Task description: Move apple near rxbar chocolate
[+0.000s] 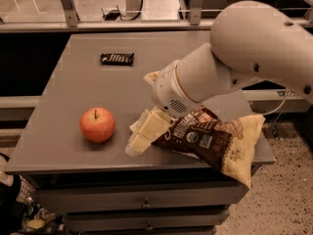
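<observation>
Grey drawer fronts (144, 204) nearest, under the front edge of a grey table (63, 146). On the near right corner, a brown-and-yellow chip bag (215, 141), lying flat, with one end reaching past the table's front edge. At the bag's left end, the pale gripper (141, 137), low over the table top, angled down and to the left. Impossible to say how wide it stands.

Left of the gripper, the apple (98, 125): upright, stem up, on the front-left part of the table, about level with the gripper in depth, near it but apart, with a strip of bare table top between.

Behind the gripper, the white arm (234, 58), rising up and to the right, covering the bag's far end.

Farther back, the rxbar chocolate (117, 58): flat, long side running left to right, on the far-left part of the table, well apart from the apple and almost straight behind it, a little to the right.

Beyond the far edge, a metal rail (98, 26) with upright posts.
</observation>
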